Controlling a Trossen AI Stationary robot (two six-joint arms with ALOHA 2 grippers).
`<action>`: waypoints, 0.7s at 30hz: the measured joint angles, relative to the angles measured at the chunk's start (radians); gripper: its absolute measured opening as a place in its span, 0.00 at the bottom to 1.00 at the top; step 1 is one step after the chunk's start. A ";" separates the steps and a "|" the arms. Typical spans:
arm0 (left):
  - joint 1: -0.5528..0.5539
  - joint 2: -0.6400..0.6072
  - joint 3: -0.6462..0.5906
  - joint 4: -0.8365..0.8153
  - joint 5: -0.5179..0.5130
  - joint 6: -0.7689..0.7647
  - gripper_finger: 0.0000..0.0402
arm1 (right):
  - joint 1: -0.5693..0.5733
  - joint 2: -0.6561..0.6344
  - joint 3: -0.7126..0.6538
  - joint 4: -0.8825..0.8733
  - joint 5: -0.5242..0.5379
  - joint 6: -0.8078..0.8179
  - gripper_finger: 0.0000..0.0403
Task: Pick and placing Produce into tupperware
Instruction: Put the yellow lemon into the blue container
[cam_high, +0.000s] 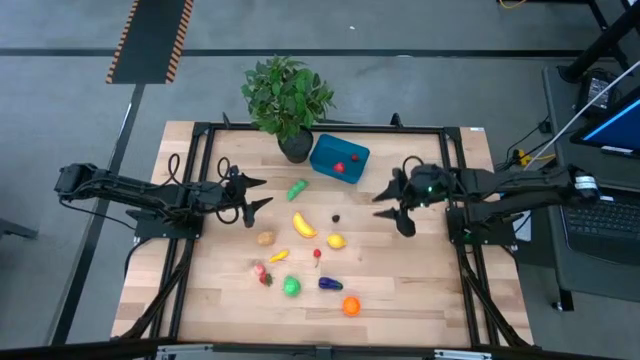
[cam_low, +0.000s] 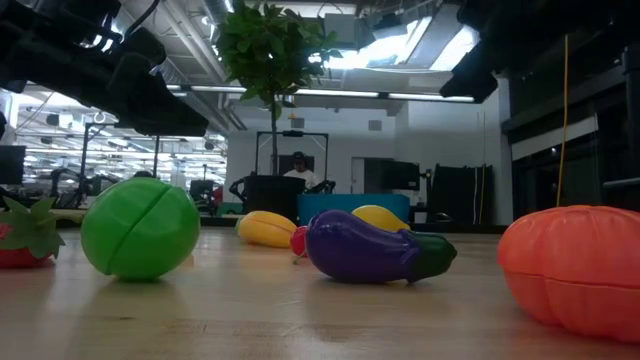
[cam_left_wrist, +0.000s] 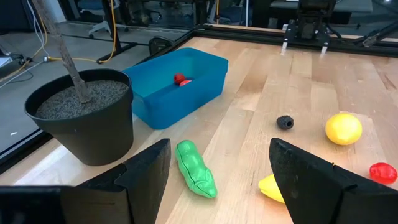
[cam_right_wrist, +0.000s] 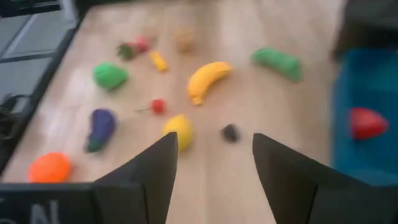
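Floor: grey, smooth, all around the table (cam_high: 330, 315); a black-and-orange striped strip (cam_high: 150, 38) lies on it beyond the far left corner.
Table: pale wooden planks, edged by a black frame.
Right side: a desk with a lit blue screen (cam_high: 615, 130) and a dark keyboard (cam_high: 600, 225).
Ceiling: exposed pipes and ducts, with long bright light panels (cam_low: 340, 60).
Back of room: pale wall (cam_low: 440, 135), dark cabinets, a person (cam_low: 298, 172) seated at a workstation.
Left of room: open hall with rows of equipment.
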 joint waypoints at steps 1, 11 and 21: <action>0.000 0.000 0.000 0.000 0.001 0.000 0.66 | 0.018 0.009 0.000 0.000 -0.001 0.018 0.52; 0.000 0.000 0.000 0.000 0.001 0.000 0.66 | 0.065 0.064 0.000 0.001 0.003 -0.057 0.52; 0.000 0.000 0.000 0.000 0.001 0.000 0.66 | 0.065 0.068 0.000 0.052 0.016 -0.061 0.52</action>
